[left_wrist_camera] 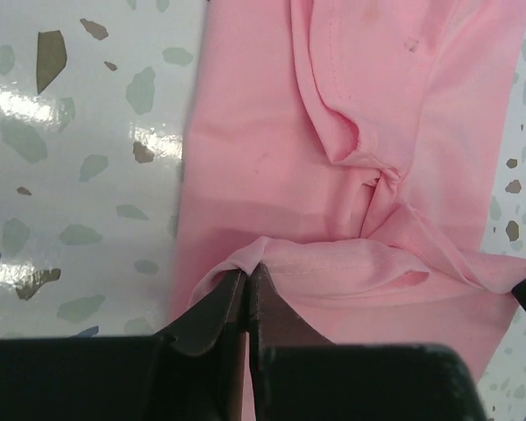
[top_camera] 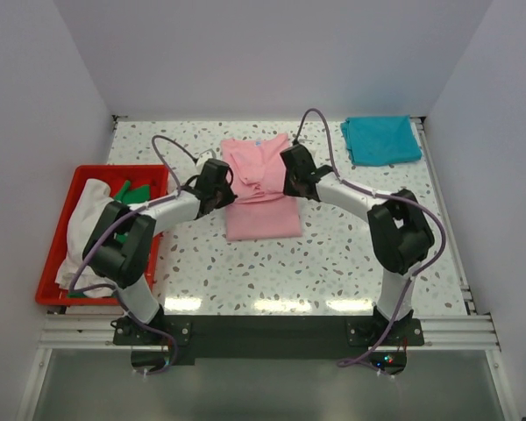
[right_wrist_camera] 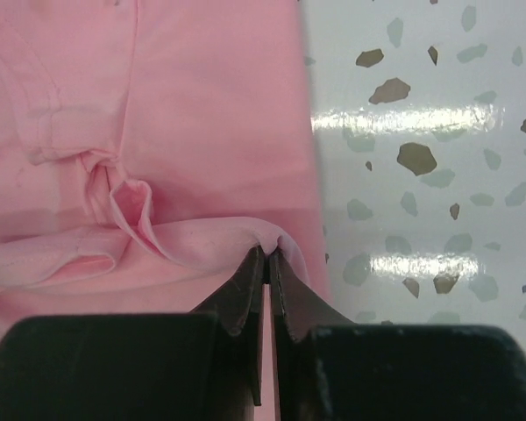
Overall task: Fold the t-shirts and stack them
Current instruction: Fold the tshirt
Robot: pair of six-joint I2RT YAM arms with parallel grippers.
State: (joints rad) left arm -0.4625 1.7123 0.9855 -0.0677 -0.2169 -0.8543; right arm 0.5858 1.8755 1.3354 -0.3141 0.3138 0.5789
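Near the middle of the table (top_camera: 351, 263), towards its far half, the light pink t-shirt (top_camera: 263, 217) is laid as a long strip with straight side edges. Its near part is spread flat on the speckled surface, while its far part is gathered into wrinkles between the two grippers. At the left edge of the shirt a fold of the pink cloth is pinched by the left gripper (left_wrist_camera: 247, 276). In the left wrist view its fingers (left_wrist_camera: 215, 311) are seen pressed together, with the hem caught at their tips and lifted a little from the layer below. The same is seen for the right gripper (right_wrist_camera: 268, 256) at the right edge of the shirt: its fingers (right_wrist_camera: 237, 298) are closed on a raised ridge of cloth, and only a thin slit is left between them. Between the two pinched places a loose band of cloth is drawn across the shirt, and a small bunch of creases is seen near its middle.

The teal t-shirt (top_camera: 381, 140) is placed folded at the far right corner of the table, well apart from the pink one. The white t-shirt (top_camera: 86, 224) is heaped in the red tray (top_camera: 51, 296) at the left edge of the table. The green t-shirt (top_camera: 133, 191) is seen partly in the far part of the same tray, touching the white one and close to the left arm
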